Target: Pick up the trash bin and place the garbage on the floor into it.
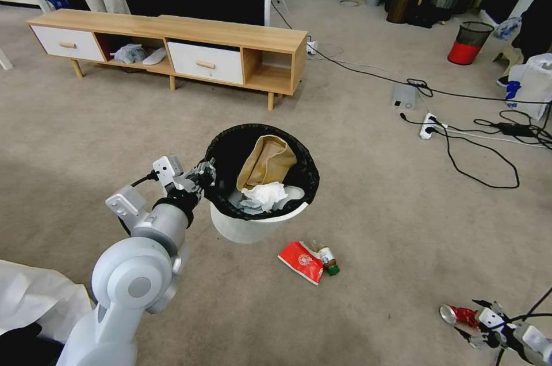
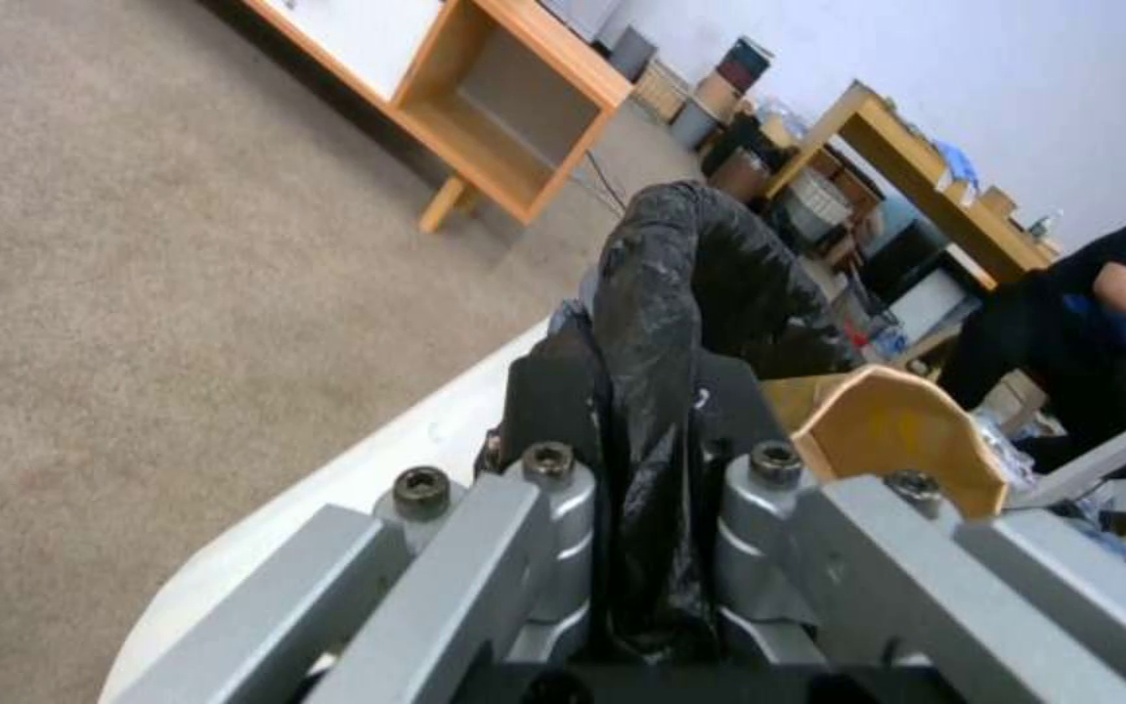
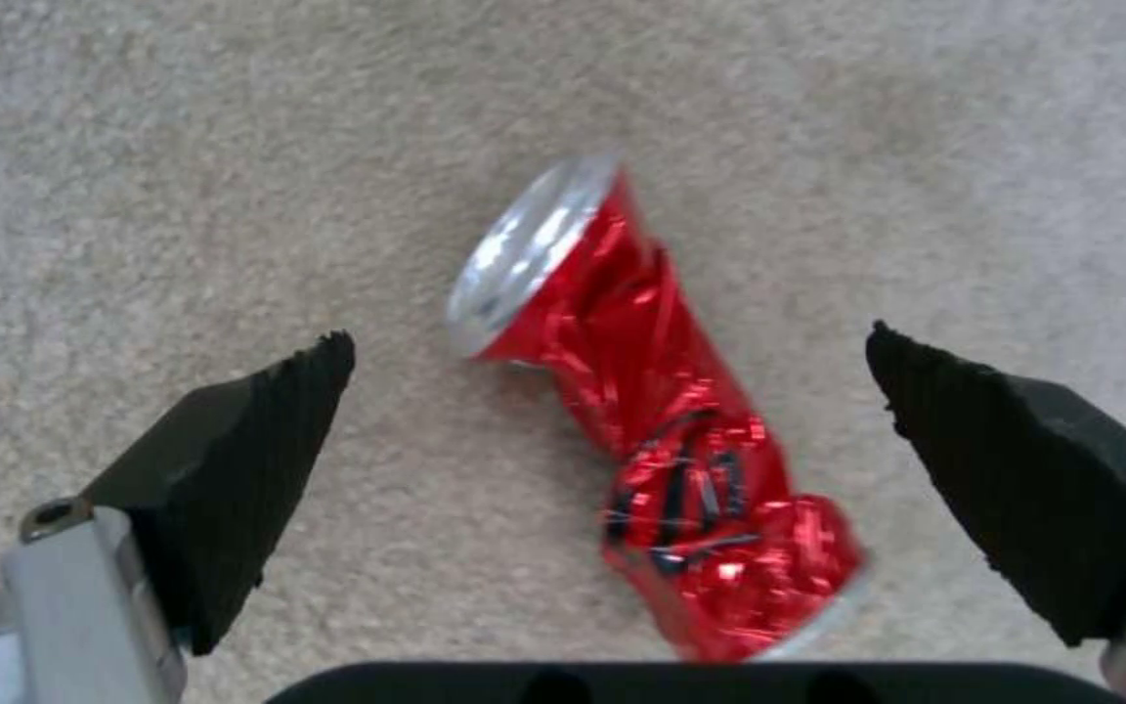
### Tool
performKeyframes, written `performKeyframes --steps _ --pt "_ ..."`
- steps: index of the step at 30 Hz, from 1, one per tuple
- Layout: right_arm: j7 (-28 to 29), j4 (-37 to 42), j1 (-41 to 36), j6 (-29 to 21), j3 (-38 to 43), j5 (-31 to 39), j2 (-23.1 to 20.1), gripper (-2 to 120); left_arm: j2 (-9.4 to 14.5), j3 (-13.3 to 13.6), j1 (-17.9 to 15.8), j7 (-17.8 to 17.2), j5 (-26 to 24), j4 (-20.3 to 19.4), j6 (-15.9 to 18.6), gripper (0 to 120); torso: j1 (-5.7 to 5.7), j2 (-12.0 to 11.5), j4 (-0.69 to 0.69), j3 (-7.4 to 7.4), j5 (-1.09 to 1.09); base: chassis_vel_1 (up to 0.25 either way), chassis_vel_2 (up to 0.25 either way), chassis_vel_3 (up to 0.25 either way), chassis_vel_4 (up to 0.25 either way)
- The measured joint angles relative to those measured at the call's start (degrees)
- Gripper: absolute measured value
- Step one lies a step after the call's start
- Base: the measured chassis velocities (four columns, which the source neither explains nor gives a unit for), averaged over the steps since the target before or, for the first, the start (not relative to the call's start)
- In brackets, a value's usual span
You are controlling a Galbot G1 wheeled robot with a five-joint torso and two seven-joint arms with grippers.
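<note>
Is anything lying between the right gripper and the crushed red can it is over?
Nothing visible. The right gripper is open with the crushed red can lying on bare carpet between its fingers. The left gripper is clamped on the trash bin rim, off to the side.

No legible text, round white emblem on red packet, black marks on crushed can unreadable

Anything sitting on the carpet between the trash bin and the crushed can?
Yes, in the head view: a red packet and a small brown bottle lie side by side between the trash bin and the crushed can.
</note>
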Motion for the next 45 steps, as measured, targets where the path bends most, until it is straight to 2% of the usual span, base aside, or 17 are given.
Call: performKeyframes --steps 27,29,31,32,34,35,37,38,39,40,41,45 --pt "0.3 -8.0 6.2 3.1 -0.4 -1.4 1.8 98 -0.3 -0.1 0.1 0.0 0.2 0.5 -0.1 7 0.00 0.0 0.00 0.00 0.00 0.000 0.000 0.000 0.000" --pt "0.4 -8.4 6.6 3.3 -0.4 -1.5 1.9 94 -0.3 -0.1 0.0 0.1 0.2 0.5 -0.1 7 0.00 0.0 0.01 0.00 0.00 0.000 0.000 0.000 0.000" --pt "0.9 -8.7 6.9 3.4 -0.6 -1.6 2.1 84 -0.3 -0.2 0.0 0.1 0.2 0.6 -0.2 7 0.00 0.0 0.01 0.00 -0.01 0.000 0.000 0.000 0.000" --pt "0.9 -8.7 6.9 3.4 -0.6 -1.6 2.1 84 -0.3 -0.2 0.0 0.1 0.2 0.6 -0.2 7 0.00 0.0 0.01 0.00 -0.01 0.000 0.000 0.000 0.000" --pt "1.0 -9.0 7.2 3.6 -0.8 -1.6 2.3 71 -0.3 -0.2 -0.1 0.1 0.2 0.6 -0.2 7 0.00 0.0 0.00 0.00 0.00 0.000 0.000 0.000 0.000" --pt "1.0 -9.0 7.2 3.6 -0.8 -1.6 2.3 71 -0.3 -0.2 -0.1 0.1 0.2 0.6 -0.2 7 0.00 0.0 0.00 0.00 0.00 0.000 0.000 0.000 0.000" --pt "1.0 -9.2 7.4 3.7 -0.8 -1.6 2.3 61 -0.3 -0.2 -0.1 0.1 0.1 0.6 -0.2 7 0.00 0.0 0.01 0.00 -0.01 0.000 0.000 0.000 0.000" --pt "1.0 -9.2 7.4 3.7 -0.8 -1.6 2.3 61 -0.3 -0.2 -0.1 0.1 0.1 0.6 -0.2 7 0.00 0.0 0.01 0.00 -0.01 0.000 0.000 0.000 0.000" --pt "1.0 -9.3 7.4 3.8 -0.7 -1.6 2.3 54 -0.3 -0.2 -0.2 0.1 0.1 0.7 -0.2 7 0.00 0.0 0.00 0.00 0.00 0.000 0.000 0.000 0.000" --pt "1.0 -9.3 7.4 3.8 -0.7 -1.6 2.3 54 -0.3 -0.2 -0.2 0.1 0.1 0.7 -0.2 7 0.00 0.0 0.00 0.00 0.00 0.000 0.000 0.000 0.000" --pt "1.0 -9.3 7.4 3.9 -0.6 -1.6 2.3 48 -0.3 -0.3 -0.2 0.1 0.1 0.7 -0.2 7 0.00 0.0 0.01 0.00 0.00 0.000 0.000 0.000 0.000" --pt "1.0 -9.3 7.3 4.0 -0.5 -1.6 2.3 44 -0.2 -0.3 -0.3 0.1 0.1 0.7 -0.2 7 0.00 0.0 0.00 0.00 0.00 0.000 0.000 0.000 0.000"
